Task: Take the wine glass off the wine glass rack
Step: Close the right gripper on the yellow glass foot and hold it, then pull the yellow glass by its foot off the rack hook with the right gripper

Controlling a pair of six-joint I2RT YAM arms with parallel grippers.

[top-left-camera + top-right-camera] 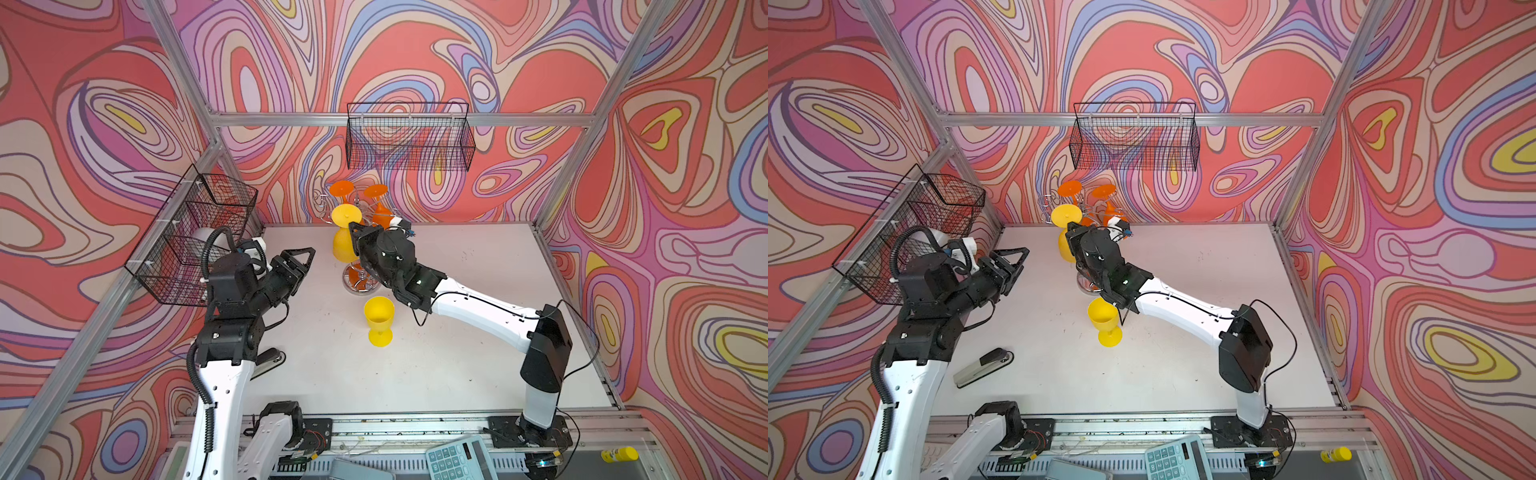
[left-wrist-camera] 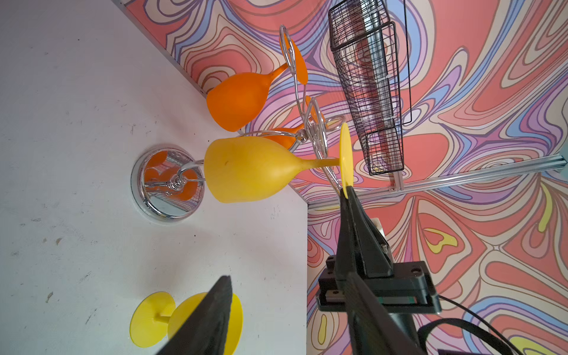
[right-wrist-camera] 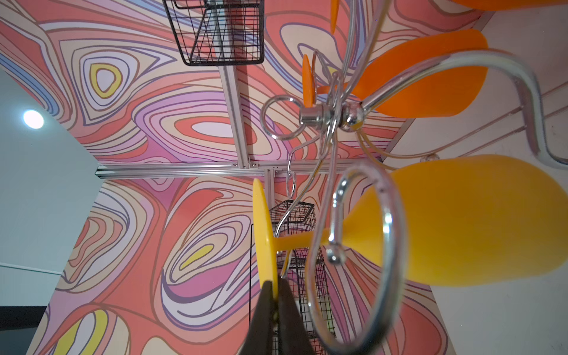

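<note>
While wine glass (image 3: 476, 221) hangs, right hand (image 3: 273, 287) pinches it.

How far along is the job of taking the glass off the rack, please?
Looks done: one yellow glass stands on the table. In hand: the right tool is shut on the foot of the hanging yellow glass, not yet off the rack. To do: lifting it clear; two orange glasses hang there too.

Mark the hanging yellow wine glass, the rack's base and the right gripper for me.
hanging yellow wine glass (image 2: 246, 169): left wrist view, on its bowl.
wine glass rack base (image 2: 135, 187): left wrist view, on its chrome rim.
right gripper (image 3: 275, 284): right wrist view, between the fingertips.
</note>
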